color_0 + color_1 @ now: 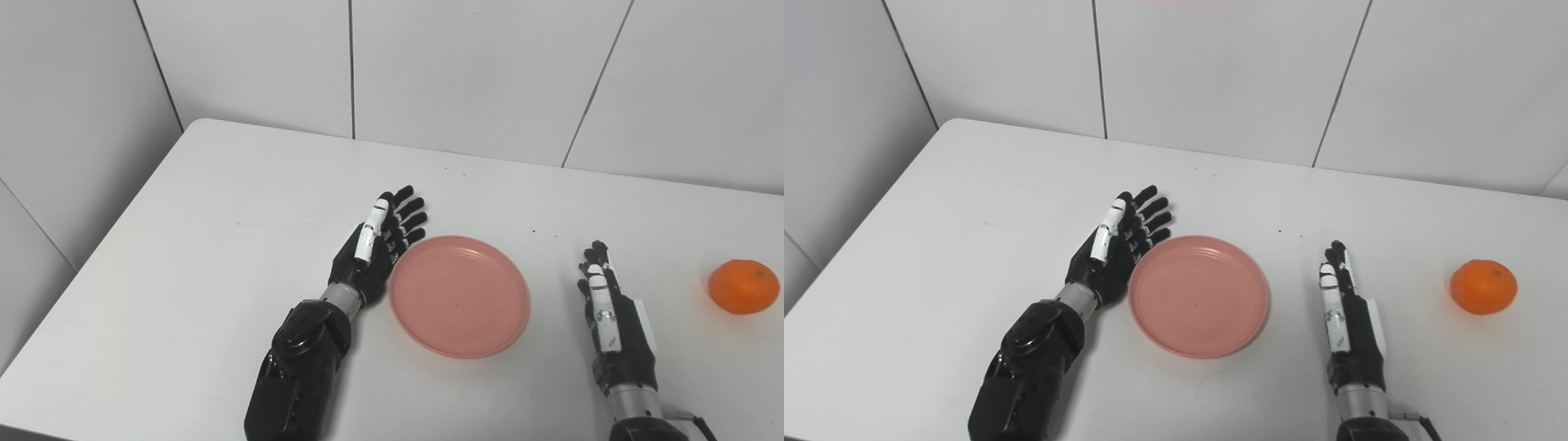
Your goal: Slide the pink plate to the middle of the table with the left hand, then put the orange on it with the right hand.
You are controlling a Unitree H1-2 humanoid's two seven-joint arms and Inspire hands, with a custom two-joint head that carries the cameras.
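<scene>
Pink plate [459, 296] mid-table, one only, flat and empty on the white table [202, 245].
Left hand [375, 248] just beside its left rim, fingers spread, holding nothing; right hand [606, 315] edge-on to the plate's right, fingers straight, empty; one orange [743, 286] well apart, far right.

Pink plate [459, 296], orange [743, 286] bright orange, white table [202, 257], black-and-white left robot hand [375, 245]

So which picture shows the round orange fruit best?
The right eye view: the round orange fruit sits whole, well inside the picture. The left eye view shows it whole too, but close to the right edge.
</scene>
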